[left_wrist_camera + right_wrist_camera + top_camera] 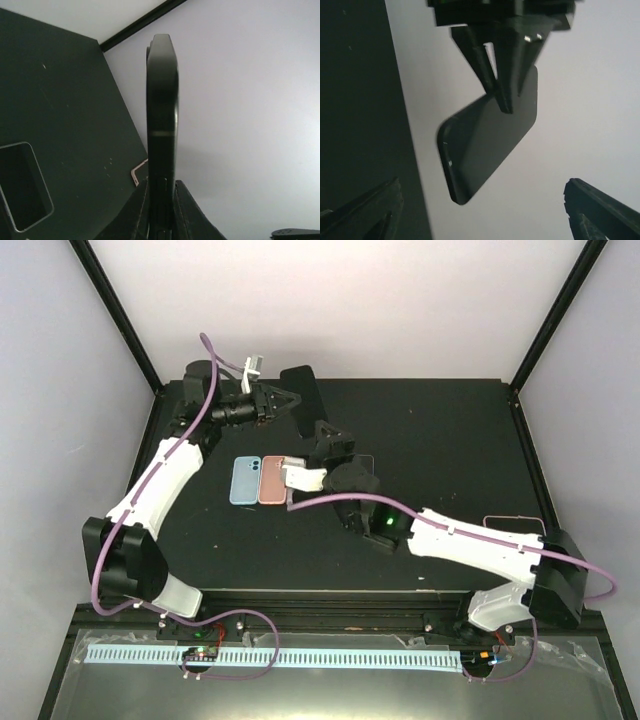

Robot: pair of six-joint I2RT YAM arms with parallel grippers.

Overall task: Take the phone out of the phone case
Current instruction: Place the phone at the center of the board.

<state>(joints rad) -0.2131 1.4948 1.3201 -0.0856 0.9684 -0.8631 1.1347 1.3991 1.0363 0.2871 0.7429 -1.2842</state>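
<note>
My left gripper (285,400) is shut on a black phone (303,392) and holds it up in the air at the back of the table. In the left wrist view the phone (161,115) stands edge-on between the closed-in fingers (187,210). I cannot tell phone and case apart. My right gripper (328,438) is open just in front of the phone, not touching it. In the right wrist view the phone (490,140) hangs from the left gripper's fingers (502,70), with my right fingertips (600,210) spread wide below it.
A blue phone or case (244,480) and a pink one (272,480) lie side by side mid-table. A clear case (513,532) lies at the right edge. Another clear-rimmed case (22,185) shows in the left wrist view.
</note>
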